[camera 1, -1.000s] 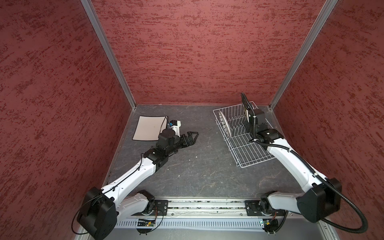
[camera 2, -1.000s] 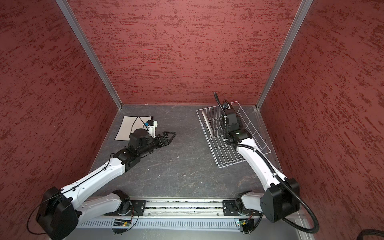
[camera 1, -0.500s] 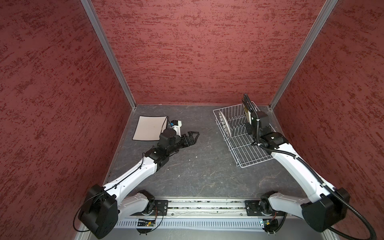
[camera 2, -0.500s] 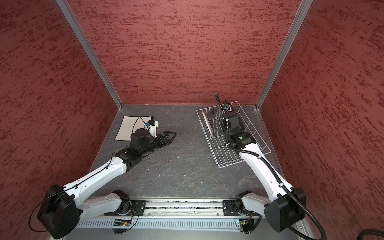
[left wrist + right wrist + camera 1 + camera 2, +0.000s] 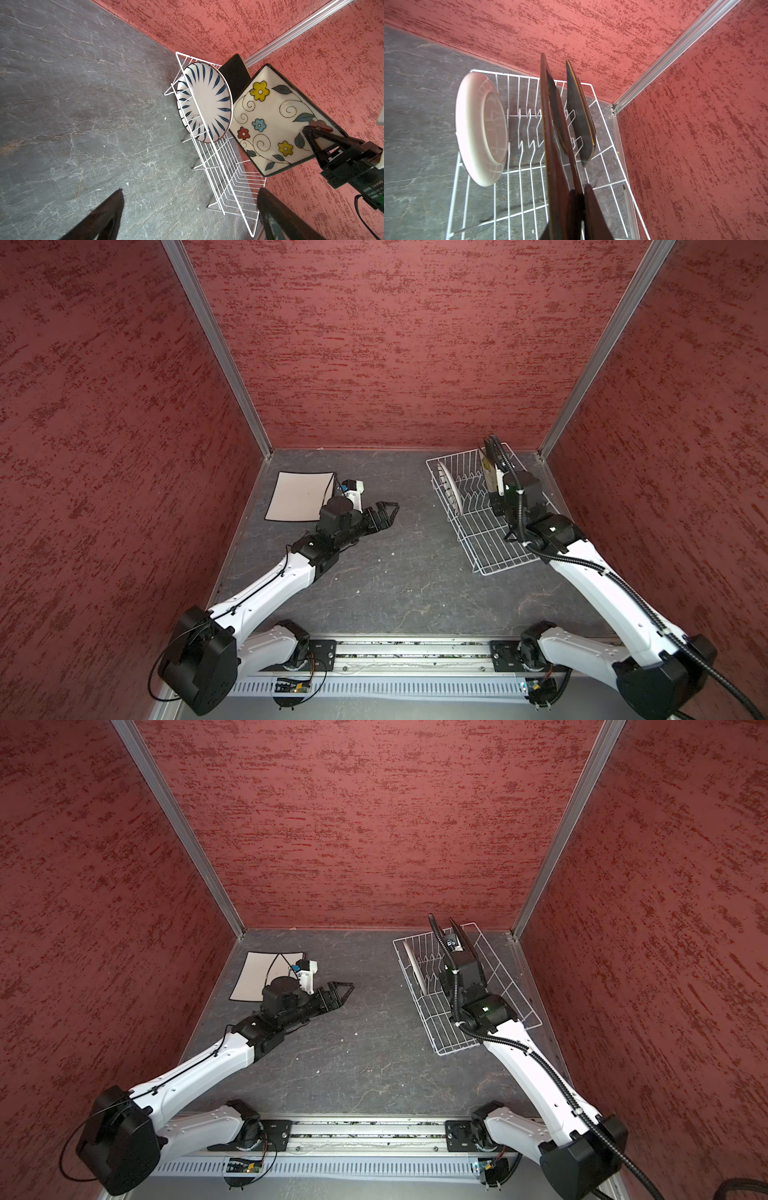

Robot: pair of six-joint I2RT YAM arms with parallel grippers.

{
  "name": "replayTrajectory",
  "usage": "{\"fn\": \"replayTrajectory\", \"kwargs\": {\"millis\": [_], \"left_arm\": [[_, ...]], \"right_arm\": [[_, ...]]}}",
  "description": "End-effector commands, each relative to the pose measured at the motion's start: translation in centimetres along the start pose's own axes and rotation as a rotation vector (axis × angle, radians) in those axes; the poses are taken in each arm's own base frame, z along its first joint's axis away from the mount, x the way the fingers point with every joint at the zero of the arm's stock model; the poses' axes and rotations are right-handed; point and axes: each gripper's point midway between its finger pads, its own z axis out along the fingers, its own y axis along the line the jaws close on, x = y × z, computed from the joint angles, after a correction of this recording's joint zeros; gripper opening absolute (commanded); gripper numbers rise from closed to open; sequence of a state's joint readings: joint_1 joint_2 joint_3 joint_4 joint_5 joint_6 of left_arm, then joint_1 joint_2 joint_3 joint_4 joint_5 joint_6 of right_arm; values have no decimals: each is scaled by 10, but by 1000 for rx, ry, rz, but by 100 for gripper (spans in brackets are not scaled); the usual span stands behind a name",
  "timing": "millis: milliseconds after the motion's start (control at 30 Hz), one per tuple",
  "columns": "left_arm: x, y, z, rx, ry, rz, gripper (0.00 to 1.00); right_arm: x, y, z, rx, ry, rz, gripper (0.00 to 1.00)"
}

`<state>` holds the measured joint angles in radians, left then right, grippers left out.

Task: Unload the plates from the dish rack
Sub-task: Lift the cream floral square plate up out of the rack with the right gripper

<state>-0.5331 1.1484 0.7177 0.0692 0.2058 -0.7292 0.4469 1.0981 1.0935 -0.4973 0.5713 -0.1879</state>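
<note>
The right gripper [image 5: 310, 131] is clamped on one corner of a cream square plate painted with yellow, blue and red flowers [image 5: 270, 120], pinching its dark rim and holding it on edge, tilted like a diamond, above the white coated-wire dish rack [image 5: 490, 539]. From where I stand I cannot tell whether the plate's lowest corner is clear of the wires.

Just past that gripper, towards the back corner of the red-walled booth, a glossy black square plate [image 5: 234, 76] stands upright between the prongs, close behind the held plate. On the gripper's other side, at the rack's end nearer the left arm, a round white plate with dark radial streaks [image 5: 207, 104] stands on edge, apart from the floral one.

The left gripper [image 5: 386, 512] hangs well above the dark grey stone-patterned table [image 5: 395, 585], its jaws spread wide with nothing between them, pointing towards the rack but well apart from it. Behind it, beside its wrist and towards the left wall, a plain cream square plate with a thin dark rim [image 5: 299, 495] lies flat on the table
</note>
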Motion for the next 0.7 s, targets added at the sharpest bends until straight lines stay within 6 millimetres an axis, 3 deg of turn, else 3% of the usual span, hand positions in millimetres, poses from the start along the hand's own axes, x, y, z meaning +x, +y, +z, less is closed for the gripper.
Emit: {"fn": "replayTrajectory", "kwargs": {"millis": [0,667], "left_arm": [[-1,-7,3,27,1,1,99],[1,-6,9,26,13,5,100]], "right_arm": [[-51,-29,-31,65,-211,151,0],[-102,-42,-100,-125,-537,382,0]]}}
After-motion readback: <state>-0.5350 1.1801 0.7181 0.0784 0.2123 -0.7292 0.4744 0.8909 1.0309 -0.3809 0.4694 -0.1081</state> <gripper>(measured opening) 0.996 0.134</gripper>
